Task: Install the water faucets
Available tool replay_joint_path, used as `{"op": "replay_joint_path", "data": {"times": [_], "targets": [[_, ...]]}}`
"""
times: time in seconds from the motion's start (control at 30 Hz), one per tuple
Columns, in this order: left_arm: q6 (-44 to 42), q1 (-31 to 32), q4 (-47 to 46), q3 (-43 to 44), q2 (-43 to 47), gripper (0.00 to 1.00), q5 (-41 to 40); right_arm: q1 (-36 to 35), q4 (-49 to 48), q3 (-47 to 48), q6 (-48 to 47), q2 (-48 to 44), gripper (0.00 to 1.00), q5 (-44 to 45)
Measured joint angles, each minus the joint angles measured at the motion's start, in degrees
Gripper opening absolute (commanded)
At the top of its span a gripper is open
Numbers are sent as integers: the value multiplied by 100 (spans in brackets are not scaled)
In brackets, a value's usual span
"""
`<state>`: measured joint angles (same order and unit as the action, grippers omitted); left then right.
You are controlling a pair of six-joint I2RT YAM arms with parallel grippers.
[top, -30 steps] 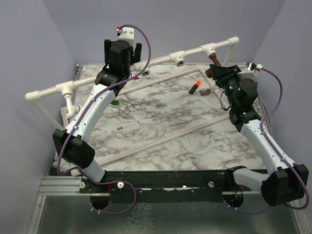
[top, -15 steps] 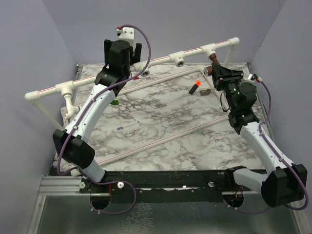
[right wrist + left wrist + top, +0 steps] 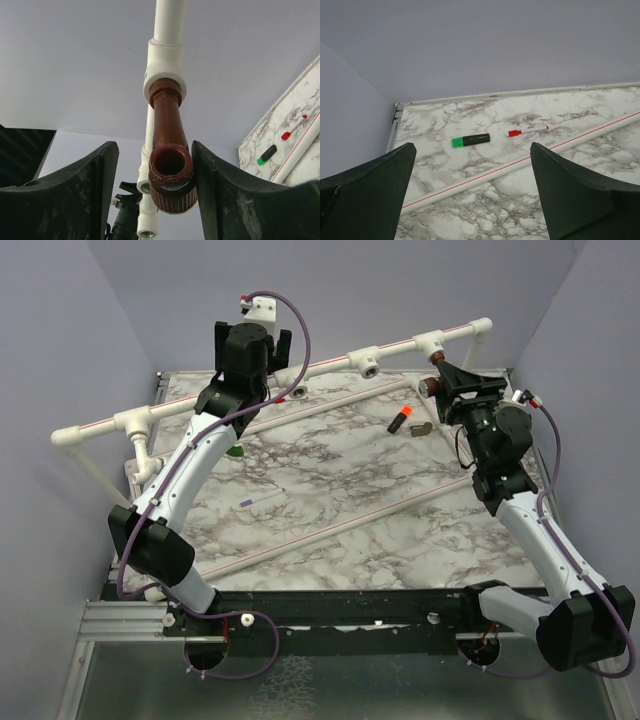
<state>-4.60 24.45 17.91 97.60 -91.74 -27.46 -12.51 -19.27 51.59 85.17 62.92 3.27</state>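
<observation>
Fingers point(image 3: 75, 190) of the right gripper point(image 3: 155, 145) stand partly apart on both sides of the brown faucet point(image 3: 167, 120), with a clear gap at 9 o'clock, so nothing is clamped; the faucet sits screwed into the white tee point(image 3: 165, 62) at 12 o'clock, near 1 o'clock of the table point(image 3: 330, 495) in the top view. Left gripper point(image 3: 472, 147) is wide open and empty, high near 11 o'clock. I judge this faucet is not done yet, so the next move calls for closing on it again, then turning it further in its tee.
</observation>
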Motion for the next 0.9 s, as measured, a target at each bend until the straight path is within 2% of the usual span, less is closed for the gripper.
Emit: {"op": "replay_joint_path", "data": {"times": [0.23, 0.6, 0.9], "targets": [[2, 15, 20, 0, 0, 97, 0, -2, 111, 0, -330, -153, 72, -39], [4, 44, 11, 0, -2, 97, 4, -280, 1143, -39, -997, -734, 73, -647], [4, 44, 11, 0, -2, 97, 7, -280, 2155, 170, -2356, -1019, 74, -573]]}}
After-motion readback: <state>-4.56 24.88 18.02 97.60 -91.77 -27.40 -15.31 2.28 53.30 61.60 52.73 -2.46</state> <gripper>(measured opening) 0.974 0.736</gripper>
